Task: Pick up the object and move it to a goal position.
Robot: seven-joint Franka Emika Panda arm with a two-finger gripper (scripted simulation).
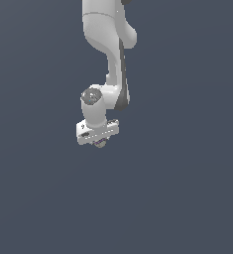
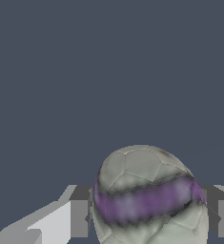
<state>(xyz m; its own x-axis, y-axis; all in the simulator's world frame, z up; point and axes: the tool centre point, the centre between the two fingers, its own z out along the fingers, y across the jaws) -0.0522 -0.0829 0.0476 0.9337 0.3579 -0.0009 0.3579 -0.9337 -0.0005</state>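
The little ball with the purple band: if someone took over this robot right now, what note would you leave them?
Gripper: jaws shut on the ball, one finger pressed to each side of it.
Ball: pale grey-white with a purplish band, just peeking out under the gripper in the exterior view.
Done: the ball is grasped.
Left: carry it to the goal position. No goal marker shows in either view, and the plain grey background does not show whether the ball is lifted, so check both first.

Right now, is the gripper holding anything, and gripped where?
Yes. The gripper is shut on the small pale ball, one finger against each side, level with its purple band. In the exterior view it barely peeks out below the gripper.
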